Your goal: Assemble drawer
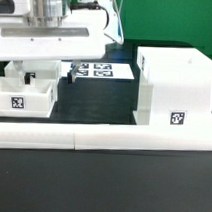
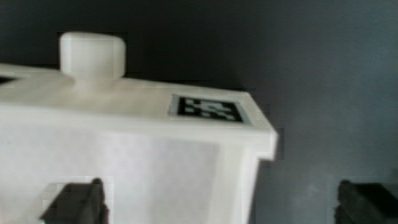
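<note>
A tall white plastic box housing (image 1: 177, 87) stands on the black bench (image 1: 100, 189) at the exterior view's right, and only its own walls show inside. A small white knobbed tray (image 2: 134, 140) sits well apart at the left. The arm's end effector (image 2: 217, 200) points down over the tray, fingers (image 2: 71, 200) spread wide and gripping nothing.

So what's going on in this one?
The robot arm's hand hangs open just above a small knobbed tray at the exterior view's left. Its fingers are spread wide and grip nothing. The tall box that the tray belongs in stands apart at the exterior view's right, so the tray is not yet in it. A low white bar runs along the front.
</note>
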`<state>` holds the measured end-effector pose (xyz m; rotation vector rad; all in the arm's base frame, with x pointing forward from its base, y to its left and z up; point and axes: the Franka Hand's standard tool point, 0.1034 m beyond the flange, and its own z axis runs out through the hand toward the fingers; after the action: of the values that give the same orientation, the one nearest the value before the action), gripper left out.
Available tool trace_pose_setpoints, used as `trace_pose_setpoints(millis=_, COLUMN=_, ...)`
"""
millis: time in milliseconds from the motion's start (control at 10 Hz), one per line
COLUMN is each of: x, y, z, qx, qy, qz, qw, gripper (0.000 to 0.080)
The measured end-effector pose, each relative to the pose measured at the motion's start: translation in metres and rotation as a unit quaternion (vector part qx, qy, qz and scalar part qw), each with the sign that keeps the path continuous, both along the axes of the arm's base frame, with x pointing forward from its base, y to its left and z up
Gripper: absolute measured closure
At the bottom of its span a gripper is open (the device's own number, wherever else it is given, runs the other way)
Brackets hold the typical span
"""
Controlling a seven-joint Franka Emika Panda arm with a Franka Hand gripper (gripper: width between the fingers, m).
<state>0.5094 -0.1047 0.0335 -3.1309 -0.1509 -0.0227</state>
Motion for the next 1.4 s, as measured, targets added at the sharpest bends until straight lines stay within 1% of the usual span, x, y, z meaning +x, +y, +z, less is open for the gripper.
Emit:
trace_pose_setpoints(millis=300, x=-0.003, y=0.004, z=-0.02, qx=-0.009, qy=-0.002, qz=0.0, qw=1.0, gripper=0.015)
trace_pose_setpoints(millis=400, x=-0.003, y=0.008, z=-0.024, qx=-0.011, qy=-0.005, qz=0.0, qw=1.0, gripper=0.015)
trace_pose_setpoints(millis=700, x=-0.001, y=0.011, z=-0.027, qx=-0.014, qy=-0.01, qz=0.004, qw=1.0, gripper=0.015)
trace_pose_setpoints(millis=800, x=-0.001, y=0.012, z=-0.028, qx=-0.014, qy=-0.01, qz=0.004, qw=1.0, gripper=0.018)
trace_pose_setpoints(millis=900, x=-0.001, y=0.011, z=-0.028, qx=-0.014, qy=-0.01, qz=0.004, qw=1.0, gripper=0.018)
trace_pose_setpoints(millis=1000, x=-0.001, y=0.011, z=-0.028, qx=-0.014, qy=-0.01, qz=0.004, qw=1.0, gripper=0.0367)
trace_pose_setpoints(millis=1100, x=-0.001, y=0.011, z=-0.028, qx=-0.014, qy=-0.01, qz=0.004, qw=1.0, gripper=0.0367)
trace_pose_setpoints(millis=1200, x=-0.001, y=0.011, z=-0.028, qx=-0.014, qy=-0.01, qz=0.004, qw=1.0, gripper=0.0549)
trace_pose_setpoints(millis=1300, x=-0.001, y=0.011, z=-0.028, qx=-0.014, qy=-0.01, qz=0.004, qw=1.0, gripper=0.0685)
trace_pose_setpoints(millis=1400, x=-0.001, y=0.011, z=-0.027, qx=-0.014, qy=-0.011, qz=0.005, qw=1.0, gripper=0.0685)
